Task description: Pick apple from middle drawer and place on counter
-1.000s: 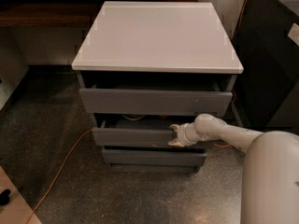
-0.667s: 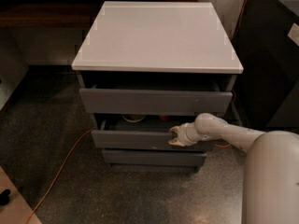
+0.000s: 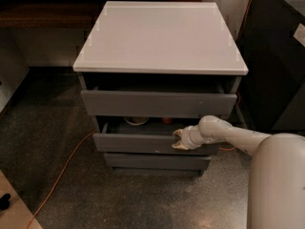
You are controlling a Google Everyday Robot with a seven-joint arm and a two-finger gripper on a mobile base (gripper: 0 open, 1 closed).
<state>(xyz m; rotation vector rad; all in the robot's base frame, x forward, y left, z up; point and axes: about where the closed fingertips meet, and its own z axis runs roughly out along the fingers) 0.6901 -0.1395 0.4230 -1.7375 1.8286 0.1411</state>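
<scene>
The middle drawer is pulled partly out below the counter. In its shallow inside, a small part of the red apple shows at the back, under the top drawer's front. My gripper is at the right part of the middle drawer's front, shut over its top edge. The arm reaches in from the right. The apple lies behind and a little left of the gripper, apart from it.
A cream bowl sits in the middle drawer, left of the apple. The top drawer stands slightly out and the bottom drawer is nearly closed. An orange cable crosses the floor at the left. A dark cabinet stands at the right.
The middle drawer has come out a little further, showing more of the bowl and the apple. My gripper has closed, staying almost in place.
</scene>
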